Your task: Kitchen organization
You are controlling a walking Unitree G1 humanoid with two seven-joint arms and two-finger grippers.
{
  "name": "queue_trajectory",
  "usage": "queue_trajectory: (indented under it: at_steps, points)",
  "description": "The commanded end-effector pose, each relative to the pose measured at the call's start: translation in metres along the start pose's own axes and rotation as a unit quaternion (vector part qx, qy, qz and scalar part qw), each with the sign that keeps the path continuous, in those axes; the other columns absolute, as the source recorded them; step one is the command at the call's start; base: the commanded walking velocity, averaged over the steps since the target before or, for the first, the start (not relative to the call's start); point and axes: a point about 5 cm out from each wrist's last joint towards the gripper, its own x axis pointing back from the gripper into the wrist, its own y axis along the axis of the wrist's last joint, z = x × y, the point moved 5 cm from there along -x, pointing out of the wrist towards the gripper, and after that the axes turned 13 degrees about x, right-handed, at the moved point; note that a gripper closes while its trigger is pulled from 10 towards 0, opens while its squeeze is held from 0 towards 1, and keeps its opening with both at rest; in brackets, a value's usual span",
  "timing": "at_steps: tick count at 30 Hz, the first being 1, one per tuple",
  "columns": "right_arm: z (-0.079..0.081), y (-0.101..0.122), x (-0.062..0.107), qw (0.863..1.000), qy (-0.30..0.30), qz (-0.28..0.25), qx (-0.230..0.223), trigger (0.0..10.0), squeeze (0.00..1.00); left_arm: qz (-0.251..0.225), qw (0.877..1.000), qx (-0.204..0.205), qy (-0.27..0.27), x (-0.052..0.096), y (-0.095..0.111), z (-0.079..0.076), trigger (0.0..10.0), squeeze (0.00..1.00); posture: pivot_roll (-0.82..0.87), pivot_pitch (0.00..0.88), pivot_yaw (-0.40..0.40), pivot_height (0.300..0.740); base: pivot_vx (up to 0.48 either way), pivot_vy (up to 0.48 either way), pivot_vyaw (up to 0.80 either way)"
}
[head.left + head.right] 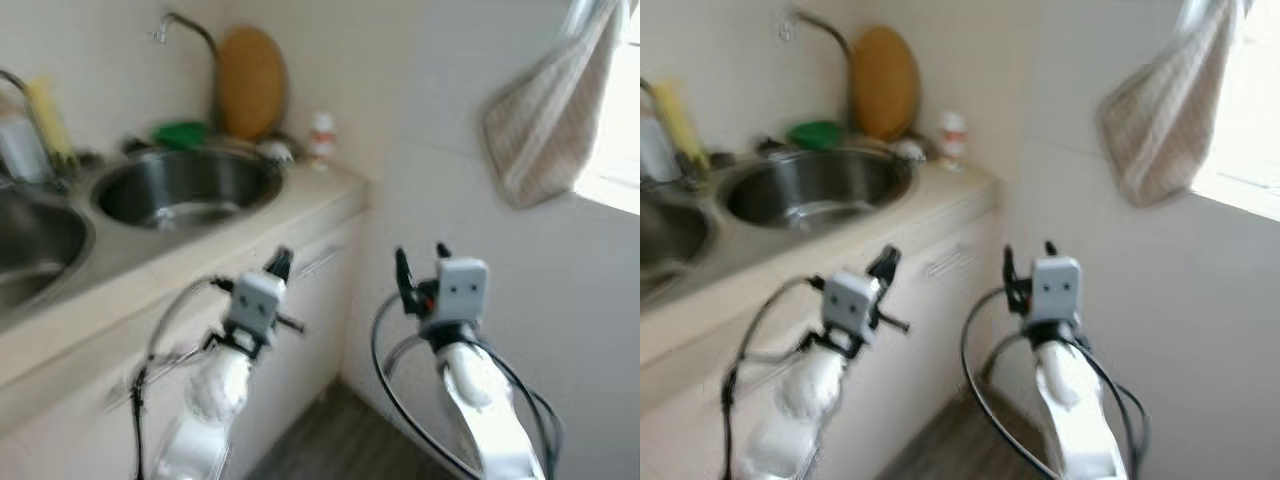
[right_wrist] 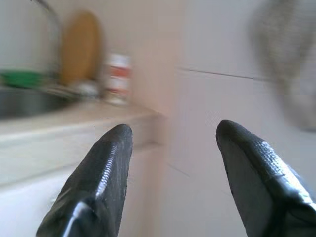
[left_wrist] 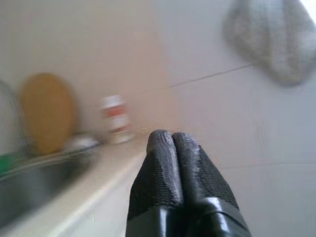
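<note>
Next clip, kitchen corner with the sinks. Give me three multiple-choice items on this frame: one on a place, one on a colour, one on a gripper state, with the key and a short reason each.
1. Where does the small white bottle with the red label stand?
A. inside the round sink
B. on the countertop's far corner by the wall
C. on the floor

2. What colour is the item behind the round sink, beside the wooden board?
A. green
B. blue
C. black

3. How do the jaws stand?
A. both open
B. left gripper shut, right gripper open
C. left open, right shut

Key: 1 B, it sits on the countertop past the sink's rim. 2 A, the green item shows there. 3 B, the left gripper has fingers pressed together; the right gripper shows a wide gap.
</note>
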Motion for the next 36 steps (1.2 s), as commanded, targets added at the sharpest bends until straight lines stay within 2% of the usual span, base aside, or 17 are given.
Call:
queue_trajectory:
  at_steps: [1, 9, 19, 23, 26, 28, 33, 36]
  points:
    - [-0.003, 0.001, -0.001, 1.000, -0.010, 0.001, -0.001, 10.0, 0.00, -0.004, 1.000, 0.002, -0.001, 0.000, 0.002, 0.001, 10.0, 0.00, 0.03, 0.000, -0.021, 0.740, 0.000, 0.000, -0.80]
    - [-0.005, -0.003, -0.001, 1.000, -0.016, 0.010, 0.001, 10.0, 0.00, -0.001, 1.000, 0.012, 0.005, 0.000, -0.001, 0.002, 10.0, 0.00, 0.03, 0.000, -0.023, 0.740, 0.000, 0.000, -0.80]
    - [-0.008, -0.016, 0.003, 0.999, -0.035, 0.034, 0.005, 10.0, 0.00, 0.003, 1.000, 0.016, -0.018, 0.001, -0.006, -0.007, 10.0, 0.00, 0.04, 0.000, -0.029, 0.740, 0.000, 0.000, -0.80]
    - [-0.010, -0.016, 0.002, 0.998, -0.044, 0.038, 0.005, 10.0, 0.00, -0.002, 0.999, 0.013, -0.032, -0.001, -0.002, -0.009, 10.0, 0.00, 0.03, 0.000, -0.019, 0.740, 0.000, 0.000, -0.80]
    - [-0.013, -0.018, 0.005, 0.998, -0.051, 0.037, 0.012, 10.0, 0.00, 0.001, 1.000, 0.014, -0.025, 0.001, -0.006, -0.007, 10.0, 0.00, 0.03, 0.000, -0.014, 0.740, 0.000, 0.000, -0.80]
    - [-0.019, -0.025, 0.005, 0.996, -0.069, 0.054, 0.004, 10.0, 0.00, 0.005, 1.000, 0.019, -0.018, 0.001, -0.008, -0.006, 10.0, 0.00, 0.03, 0.000, -0.017, 0.740, 0.000, 0.000, -0.80]
    - [-0.018, -0.023, 0.006, 0.996, -0.066, 0.051, 0.010, 10.0, 0.00, 0.007, 0.999, 0.023, -0.030, 0.003, -0.008, -0.014, 10.0, 0.00, 0.03, 0.000, -0.015, 0.740, 0.000, 0.000, -0.80]
    - [-0.020, -0.024, 0.007, 0.996, -0.070, 0.053, 0.013, 10.0, 0.00, 0.012, 0.999, 0.022, -0.030, 0.004, -0.010, -0.014, 10.0, 0.00, 0.03, 0.000, -0.018, 0.740, 0.000, 0.000, -0.80]
